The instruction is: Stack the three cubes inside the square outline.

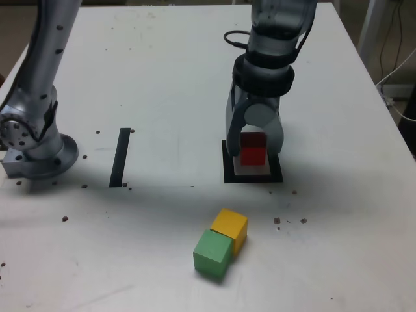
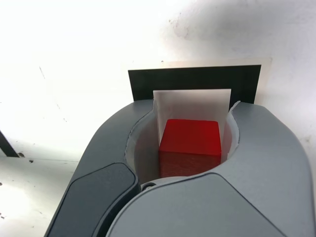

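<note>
The red cube [image 1: 253, 151] [image 2: 190, 145] sits between my gripper's [image 1: 254, 146] [image 2: 190, 163] fingers, low over the white centre of the square outline [image 1: 229, 175] [image 2: 192, 81]. The jaws stand close against both sides of the cube, and the gripper looks shut on it. Whether the cube rests on the white centre or hangs just above it, I cannot tell. The yellow cube [image 1: 230, 226] and the green cube [image 1: 212, 253] lie touching each other on the table, nearer the front edge and slightly to the exterior view's left of the outline.
A narrow black strip [image 1: 121, 157] lies at the exterior view's left of the outline. The arm's base [image 1: 36, 140] stands at the far left edge. Cables [image 1: 398, 71] hang beyond the table's right edge. Small dark specks dot the white table [image 1: 162, 78].
</note>
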Tool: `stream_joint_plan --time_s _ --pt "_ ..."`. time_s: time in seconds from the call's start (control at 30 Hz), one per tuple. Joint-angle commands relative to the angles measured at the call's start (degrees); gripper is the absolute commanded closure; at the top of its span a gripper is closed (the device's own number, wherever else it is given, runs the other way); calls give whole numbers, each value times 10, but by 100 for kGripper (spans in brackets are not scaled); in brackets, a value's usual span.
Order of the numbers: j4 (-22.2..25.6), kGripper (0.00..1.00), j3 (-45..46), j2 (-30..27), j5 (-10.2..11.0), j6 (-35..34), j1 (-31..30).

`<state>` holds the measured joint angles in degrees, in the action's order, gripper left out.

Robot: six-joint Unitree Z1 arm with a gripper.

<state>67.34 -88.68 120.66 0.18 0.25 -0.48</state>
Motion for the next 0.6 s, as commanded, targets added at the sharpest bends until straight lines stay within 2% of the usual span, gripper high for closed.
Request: stream_joint_plan --time_s 0.0,0.07,0.13,0.27,0.33,0.4,0.57 --pt "-4 72 6 3 1 1 4" --pt "-9 71 12 5 1 2 6" --pt "-14 63 16 7 0 3 8" --pt "-20 20 20 12 0 8 9" --pt "-23 5 23 13 -1 9 9" --pt "-27 1 26 13 -1 9 9" --pt "-35 0 34 4 4 8 9"
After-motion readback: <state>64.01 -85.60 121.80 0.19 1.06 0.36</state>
